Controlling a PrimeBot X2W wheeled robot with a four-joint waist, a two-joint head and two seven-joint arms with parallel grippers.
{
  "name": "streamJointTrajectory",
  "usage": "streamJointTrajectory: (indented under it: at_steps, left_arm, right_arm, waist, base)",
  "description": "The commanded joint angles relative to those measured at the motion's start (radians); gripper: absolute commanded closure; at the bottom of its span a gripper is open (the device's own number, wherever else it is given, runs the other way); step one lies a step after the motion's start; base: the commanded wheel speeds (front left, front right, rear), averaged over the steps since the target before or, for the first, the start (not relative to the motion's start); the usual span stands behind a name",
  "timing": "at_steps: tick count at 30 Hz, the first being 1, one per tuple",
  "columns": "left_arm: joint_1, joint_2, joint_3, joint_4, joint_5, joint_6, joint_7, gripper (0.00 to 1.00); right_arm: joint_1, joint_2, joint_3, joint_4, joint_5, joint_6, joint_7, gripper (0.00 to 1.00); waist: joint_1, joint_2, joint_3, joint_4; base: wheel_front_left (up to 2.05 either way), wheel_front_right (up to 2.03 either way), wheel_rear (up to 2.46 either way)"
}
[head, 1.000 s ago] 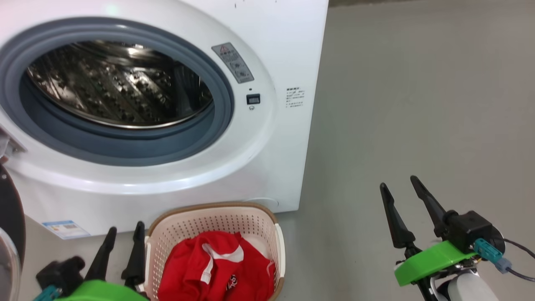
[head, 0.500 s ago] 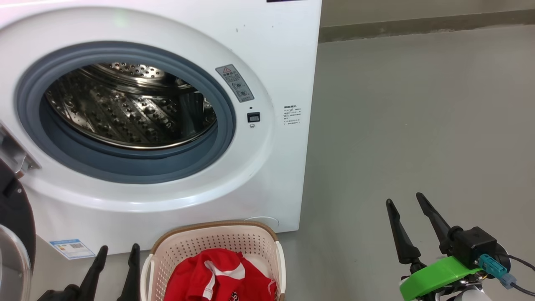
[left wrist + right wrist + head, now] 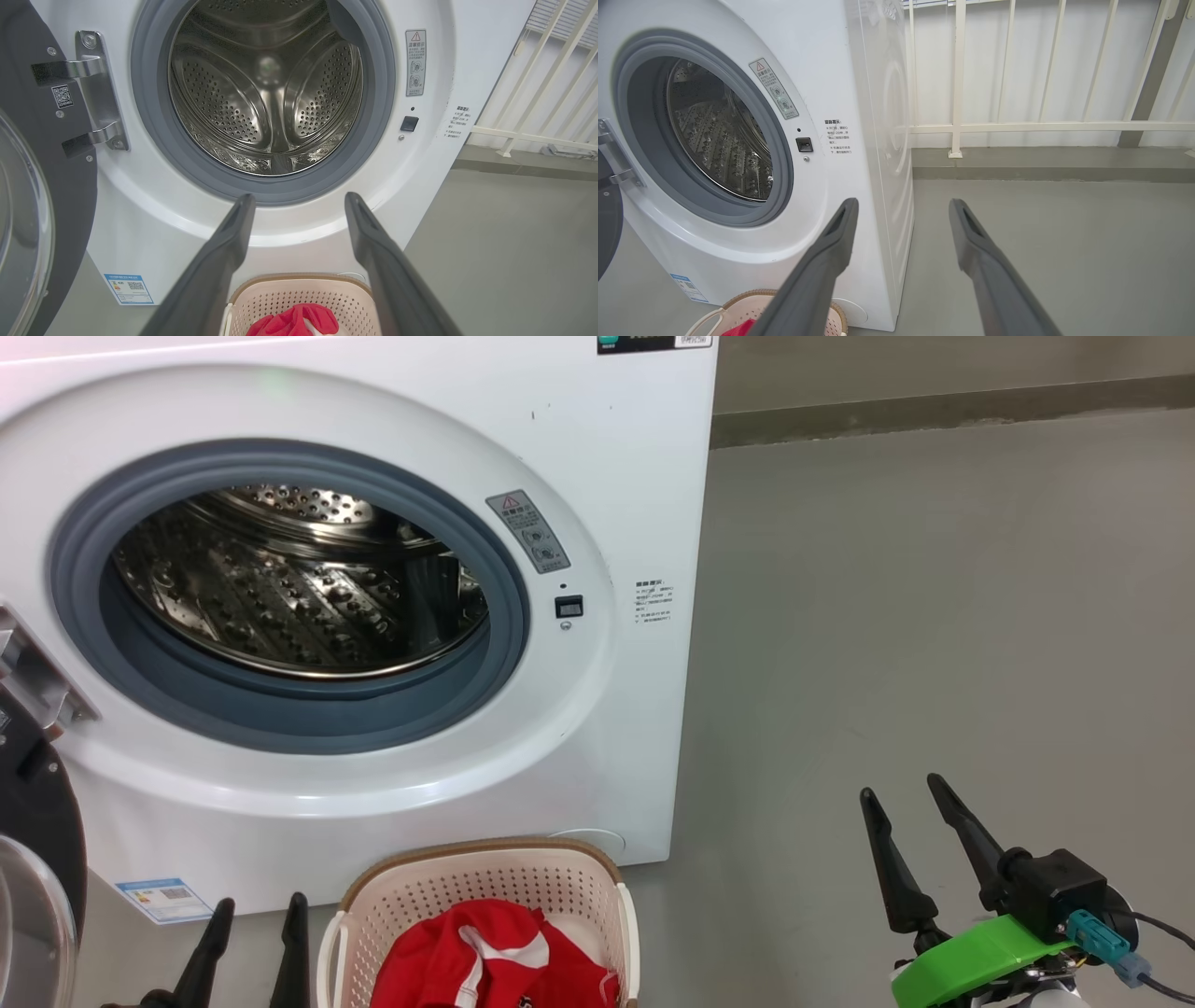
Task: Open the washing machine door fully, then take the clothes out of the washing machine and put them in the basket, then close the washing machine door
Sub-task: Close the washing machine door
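The white washing machine (image 3: pixel 616 476) stands with its steel drum (image 3: pixel 299 588) bare of clothes. Its black-rimmed door (image 3: pixel 37 859) hangs open at the left, hinged on a metal bracket (image 3: pixel 93 93). On the floor before the machine sits the cream basket (image 3: pixel 485 887), and red clothes (image 3: pixel 495 961) with white trim lie in it. My left gripper (image 3: pixel 254 907) stands open just left of the basket, nothing between its fingers. My right gripper (image 3: pixel 904 786) is open over bare floor, well to the right. In the left wrist view the gripper (image 3: pixel 299 198) points at the drum (image 3: pixel 266 88).
Grey floor (image 3: pixel 934 616) stretches to the right of the machine. A white railing (image 3: pixel 1017 126) on a low kerb runs behind it. A blue-and-white label (image 3: pixel 163 899) sticks to the machine's lower left front.
The head camera has tilted up, so the machine and basket sit lower in the picture. Both grippers stay open and keep their places.
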Motion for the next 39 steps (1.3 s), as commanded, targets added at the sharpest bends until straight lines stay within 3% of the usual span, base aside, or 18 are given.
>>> streamJointTrajectory:
  at_steps: [1,13,20,39]
  left_arm:
    - [-0.015,0.008,0.038,-0.028,0.015,0.005,-0.012,0.0]
    - [-0.012,0.01,0.038,-0.036,0.013,0.012,-0.012,0.0]
    - [-0.009,0.016,0.034,-0.036,0.028,0.038,-0.008,0.0]
    - [-0.018,0.022,0.031,-0.051,-0.018,0.025,-0.004,0.0]
  right_arm:
    - [-0.011,-0.001,0.024,-0.023,0.008,0.006,-0.006,0.0]
    - [-0.015,-0.001,0.039,-0.015,0.008,0.006,-0.006,0.0]
    - [-0.009,-0.001,0.042,-0.015,0.009,0.006,-0.006,0.0]
    - [-0.005,-0.001,0.039,-0.017,0.014,0.006,-0.006,0.0]
  waist:
    - [0.0,0.0,0.0,0.0]
    - [0.0,0.0,-0.002,-0.007]
    - [0.0,0.0,-0.006,-0.004]
    - [0.0,0.0,0.002,0.003]
  base:
    - [0.0,0.0,0.0]
    - [0.0,0.0,0.0]
    - [-0.37,0.37,0.0]
    - [-1.58,1.58,0.0]
